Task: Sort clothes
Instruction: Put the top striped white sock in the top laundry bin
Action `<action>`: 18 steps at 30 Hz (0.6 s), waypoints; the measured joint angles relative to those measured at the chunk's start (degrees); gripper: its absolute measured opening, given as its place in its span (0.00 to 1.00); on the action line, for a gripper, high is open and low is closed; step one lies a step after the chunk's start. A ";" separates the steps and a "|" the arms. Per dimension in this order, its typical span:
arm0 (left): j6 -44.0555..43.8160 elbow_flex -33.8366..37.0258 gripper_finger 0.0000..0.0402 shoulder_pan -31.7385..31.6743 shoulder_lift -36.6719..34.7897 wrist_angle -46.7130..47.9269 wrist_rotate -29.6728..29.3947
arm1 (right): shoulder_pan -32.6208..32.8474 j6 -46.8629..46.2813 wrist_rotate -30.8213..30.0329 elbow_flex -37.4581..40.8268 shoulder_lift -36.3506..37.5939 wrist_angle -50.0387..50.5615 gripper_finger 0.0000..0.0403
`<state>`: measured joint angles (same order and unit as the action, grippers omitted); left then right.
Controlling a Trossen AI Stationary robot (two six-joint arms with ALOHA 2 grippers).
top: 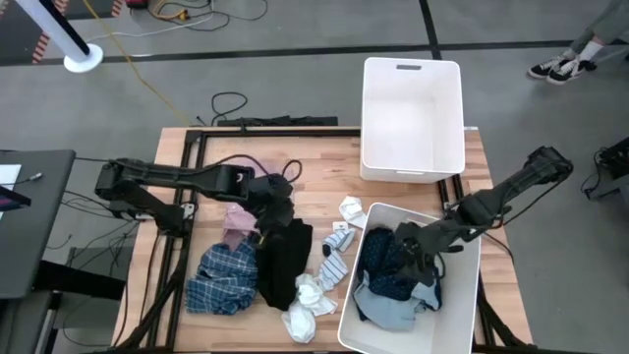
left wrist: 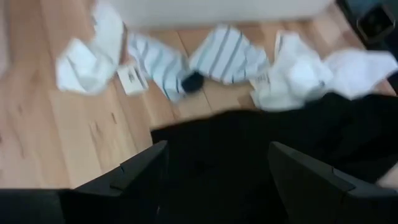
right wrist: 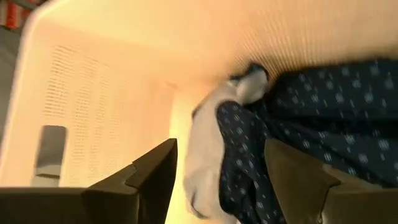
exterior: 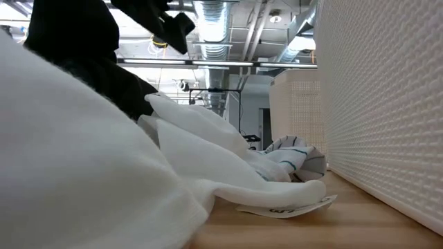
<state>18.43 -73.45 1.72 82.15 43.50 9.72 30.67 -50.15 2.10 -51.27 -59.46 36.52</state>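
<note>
High view: left gripper over the top of the black garment mid-table, pink one and blue plaid shirt just beside it; right gripper inside the near white bin, above the navy patterned garment; low view: white socks fill the foreground, striped sock behind; left wrist: fingers spread, black garment between them; right wrist: fingers spread, holding nothing, navy garment just ahead
</note>
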 joint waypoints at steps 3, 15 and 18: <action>-0.87 4.76 0.67 0.60 -4.60 -6.46 -1.63 | 0.04 2.46 -1.01 0.00 0.76 -3.23 0.65; -6.87 21.61 0.67 2.16 -20.99 -21.85 -2.36 | -0.43 13.78 -3.61 -3.19 1.55 -13.14 0.65; -7.99 24.73 0.67 3.28 -22.23 -25.23 -0.18 | -0.95 18.05 -4.82 -4.76 1.29 -14.88 0.65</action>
<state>10.44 -48.72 4.99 59.93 18.28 9.55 29.73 -32.11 -2.71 -56.03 -58.17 21.64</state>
